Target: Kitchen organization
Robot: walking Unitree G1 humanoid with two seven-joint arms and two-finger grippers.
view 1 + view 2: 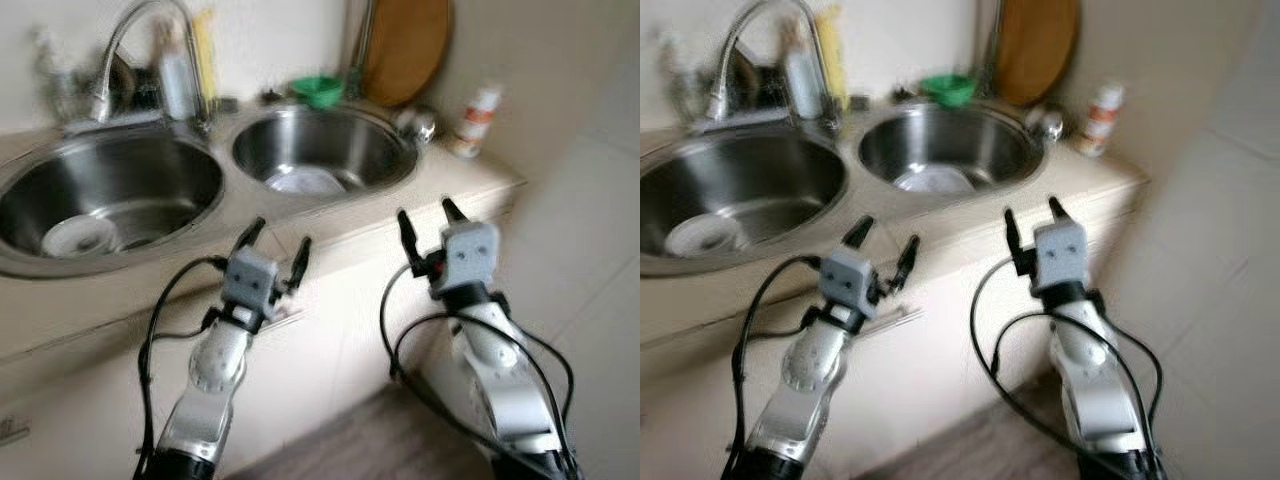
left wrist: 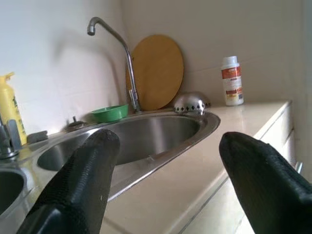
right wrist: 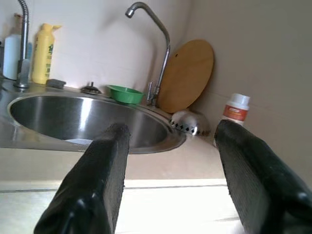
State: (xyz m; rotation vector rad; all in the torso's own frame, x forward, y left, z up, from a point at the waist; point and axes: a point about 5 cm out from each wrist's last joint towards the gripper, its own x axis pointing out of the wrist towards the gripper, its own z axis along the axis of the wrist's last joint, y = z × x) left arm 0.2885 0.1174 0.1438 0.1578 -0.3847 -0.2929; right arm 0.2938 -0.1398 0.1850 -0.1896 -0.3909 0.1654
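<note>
Left eye view: the robot is standing before a beige counter (image 1: 470,185) with 2 round steel sinks, both arms raised in front of the counter's near edge and holding nothing. The left gripper (image 1: 274,247) is hovering above that edge, near the gap between the sinks, its 2 black fingers spread wide. The right gripper (image 1: 428,224) is hovering above the edge near the right sink (image 1: 325,150), fingers also spread wide.

The left sink (image 1: 105,190) is holding a white dish (image 1: 80,237); the right sink is holding a pale plate (image 1: 306,181). Behind the right sink are sitting a green bowl (image 1: 318,90), a round wooden board (image 1: 405,45) leaning on the wall, a small steel strainer (image 1: 420,122) and a white bottle (image 1: 474,120) on the far right. A yellow bottle (image 3: 43,53) is standing by the tap (image 1: 140,50) on the left.

Judging by this, the robot is at the approach step, with nothing picked up yet. The next move is turning to the right. Risk: fingers catching the edge or the sink rim. Open counter is lying to the right of the right sink; the wall is closing off the far side.
</note>
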